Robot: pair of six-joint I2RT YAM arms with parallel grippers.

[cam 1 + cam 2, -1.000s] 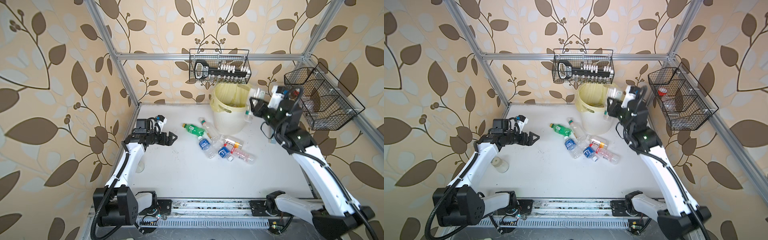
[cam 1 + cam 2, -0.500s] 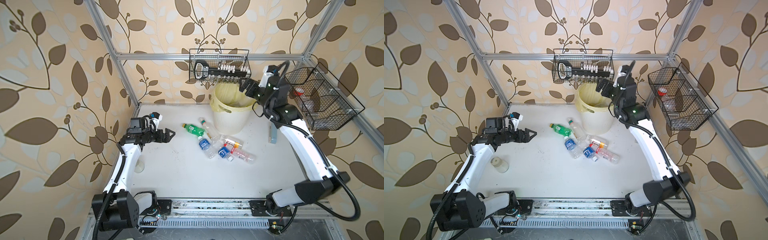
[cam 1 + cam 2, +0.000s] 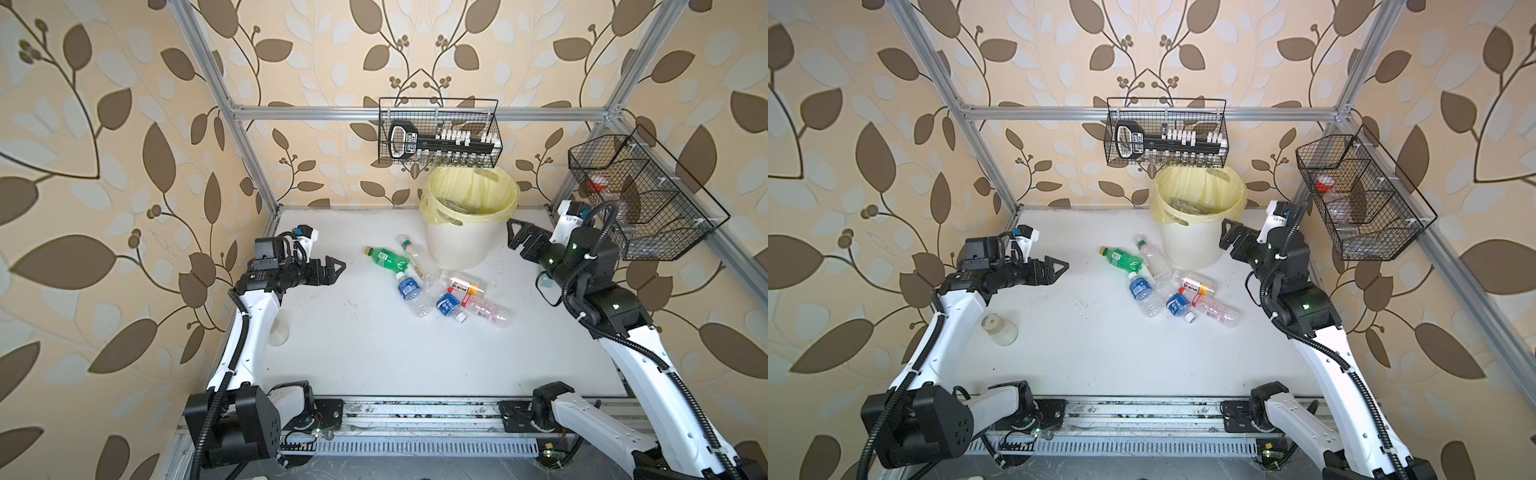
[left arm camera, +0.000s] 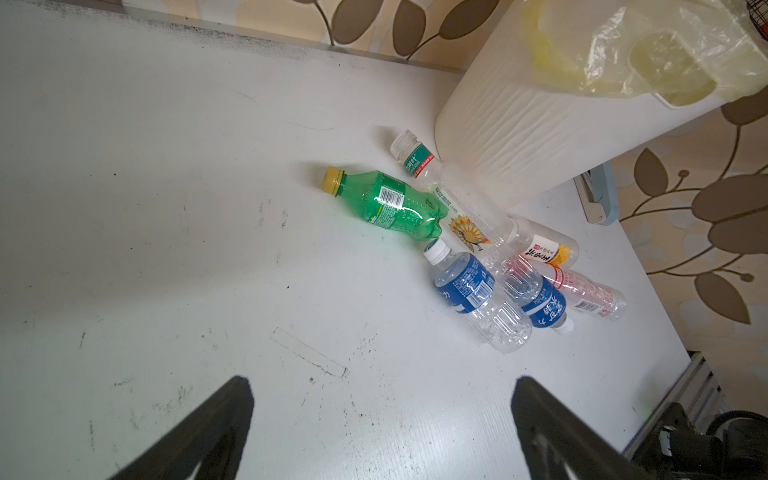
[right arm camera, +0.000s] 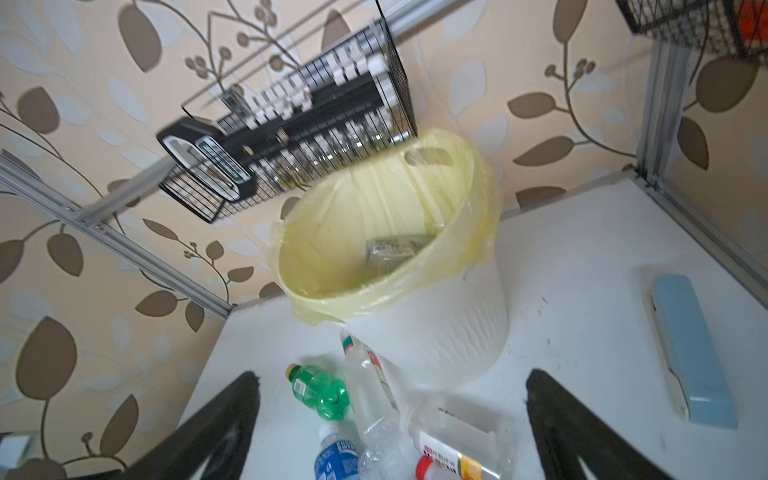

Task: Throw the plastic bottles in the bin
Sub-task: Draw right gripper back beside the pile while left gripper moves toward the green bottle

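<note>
Contents of the bin [image 5: 436,332] were too blurred to identify, the blue-label bottle [image 5: 336,457] was cropped by the frame, and the pale-blue case [image 3: 545,283] sat mostly behind the right arm [image 3: 582,266].

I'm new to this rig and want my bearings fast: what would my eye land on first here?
The round cream-white ribbed bin with its pale yellow bag stands at the back of the white table. Just in front lies a jumble of small plastic bottles, the green bottle with a yellow cap brightest. Either side, the left gripper and right gripper hang open and empty.
</note>
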